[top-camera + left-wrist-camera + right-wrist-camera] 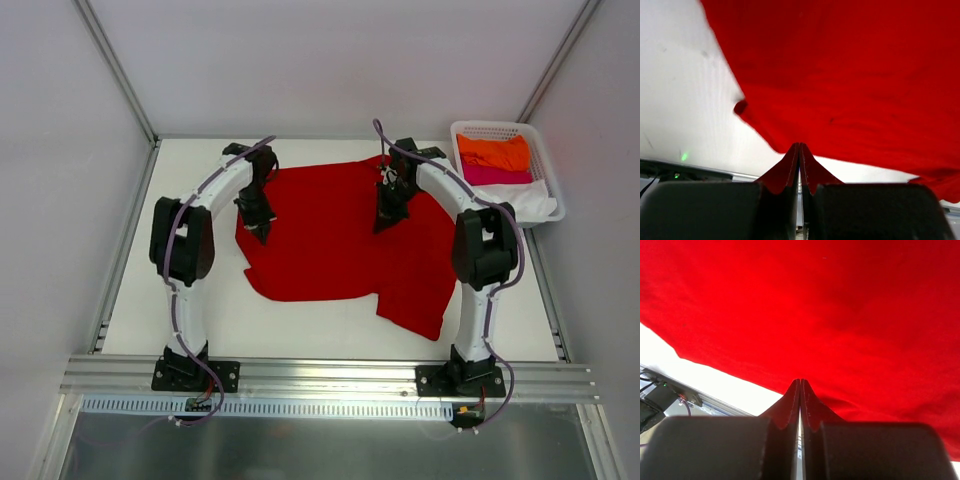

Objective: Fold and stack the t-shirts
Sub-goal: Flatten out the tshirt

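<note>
Garment location: red t-shirt [330,240] lies spread and slightly skewed at the centre of the counter [200,300], with one portion trailing toward the near right.
Remaining stock: orange t-shirt [492,152], magenta t-shirt [495,176] and white t-shirt [535,203] sit in the basket [488,126] at the far right corner.
Left end effector [262,235]: clenched, tips at the left edge of the red cloth; a captured fold cannot be confirmed.
Right end effector [383,225]: clenched, tips above the cloth right of centre; capture likewise unconfirmed.
Hazard, empty pinch: thin fabric may slide out of the tips, so a lift would raise nothing.
Hazard, uneven hold: if only one side holds, the shirt would swing and bunch.
Hazard, double layer: pinching both layers would drag the whole garment rather than fold it.
Hazard, skew: the crooked lay would likely give a misaligned fold.
</note>
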Controlling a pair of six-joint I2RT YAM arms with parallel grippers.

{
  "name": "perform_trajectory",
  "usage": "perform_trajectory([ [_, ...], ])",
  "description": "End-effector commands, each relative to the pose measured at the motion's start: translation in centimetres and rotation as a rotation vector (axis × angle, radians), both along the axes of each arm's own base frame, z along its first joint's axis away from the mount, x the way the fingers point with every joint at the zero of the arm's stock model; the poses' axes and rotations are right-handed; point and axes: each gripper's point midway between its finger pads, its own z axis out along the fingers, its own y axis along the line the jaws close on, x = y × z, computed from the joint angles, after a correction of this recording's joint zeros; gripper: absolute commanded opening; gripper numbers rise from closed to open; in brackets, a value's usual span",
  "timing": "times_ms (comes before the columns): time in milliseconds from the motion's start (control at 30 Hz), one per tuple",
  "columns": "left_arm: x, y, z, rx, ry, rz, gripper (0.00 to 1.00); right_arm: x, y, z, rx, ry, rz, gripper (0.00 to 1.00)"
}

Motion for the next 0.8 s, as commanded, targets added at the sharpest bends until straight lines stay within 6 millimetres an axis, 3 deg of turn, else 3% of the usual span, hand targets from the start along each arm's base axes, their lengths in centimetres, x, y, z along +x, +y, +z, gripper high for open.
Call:
perform_trajectory([
  [0, 2.0, -1.2, -1.0, -0.038, 0.006, -0.001, 0.0, -0.3, 0.2, 0.2, 0.005, 0.041, 0.013, 0.01],
  [133, 3.6, -1.5, -2.9, -0.04, 0.034, 0.009, 0.0, -0.5, 0.6, 0.1, 0.013, 0.078, 0.022, 0.01],
  [233, 3.4, -1.2, -4.4, -0.039, 0.082, 0.031, 0.0, -0.3, 0.5, 0.2, 0.003, 0.068, 0.031, 0.01],
  [467, 3.3, 1.9, -5.8, 0.04, 0.109, 0.11, 0.0, -0.7, 0.1, 1.2, -0.009, 0.048, 0.039, 0.0],
  [767, 4.9, 5.3, -6.7, 0.085, 0.101, 0.222, 0.0, 0.0, 0.6, 2.2, 0.008, 0.025, 0.025, 0.0],
])
